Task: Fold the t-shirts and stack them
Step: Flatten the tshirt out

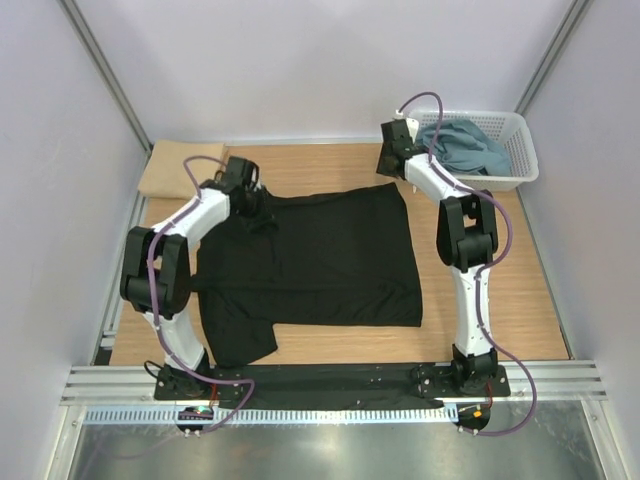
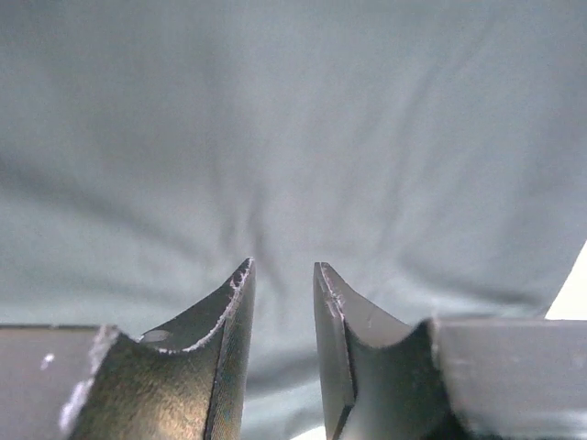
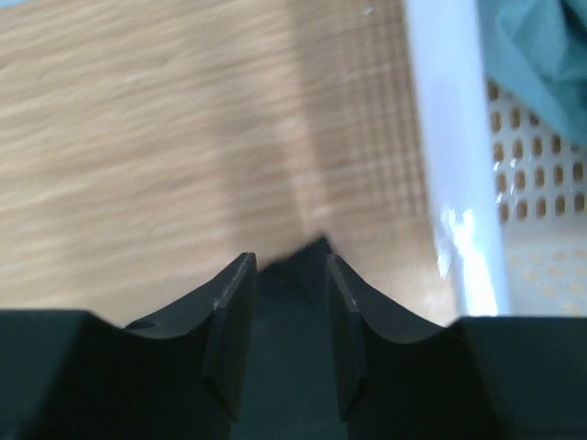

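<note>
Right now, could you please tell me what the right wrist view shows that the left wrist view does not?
Only the right wrist view shows the wooden table, the white basket with a blue-grey shirt inside it, and a corner of the black shirt between the fingers of the right gripper. Only the left wrist view shows that shirt's cloth filling nearly the whole frame, lightly wrinkled, beyond the left gripper. Both show a gripper with jaws parted at the black shirt.
</note>
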